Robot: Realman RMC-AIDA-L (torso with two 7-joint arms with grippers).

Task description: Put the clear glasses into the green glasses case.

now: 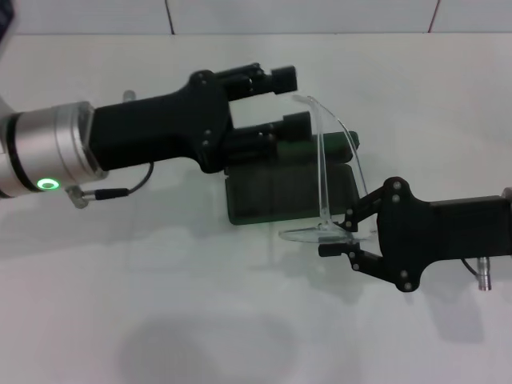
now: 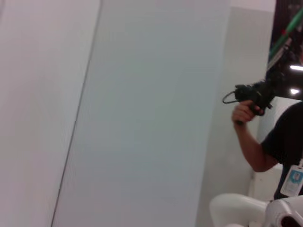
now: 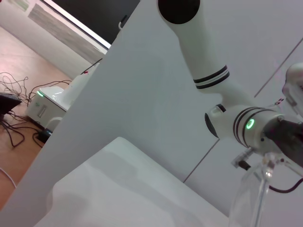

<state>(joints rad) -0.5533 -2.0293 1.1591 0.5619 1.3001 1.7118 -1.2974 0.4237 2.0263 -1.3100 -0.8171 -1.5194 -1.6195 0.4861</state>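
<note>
The green glasses case (image 1: 268, 196) lies in the middle of the white table, its lid (image 1: 308, 149) raised at the far side. My left gripper (image 1: 302, 100) hovers over the far edge of the case, open, with its lower finger (image 1: 288, 126) high above the lid. The clear glasses (image 1: 324, 172) stand on end over the right part of the case. My right gripper (image 1: 346, 234) is shut on their lower end, just off the case's near right corner. In the right wrist view the clear glasses (image 3: 255, 198) show close up, with the left arm beyond them.
The white table (image 1: 160, 320) stretches around the case on all sides. A tiled wall edge (image 1: 240, 16) runs along the back. In the left wrist view a person (image 2: 279, 137) stands off to the side holding a dark device.
</note>
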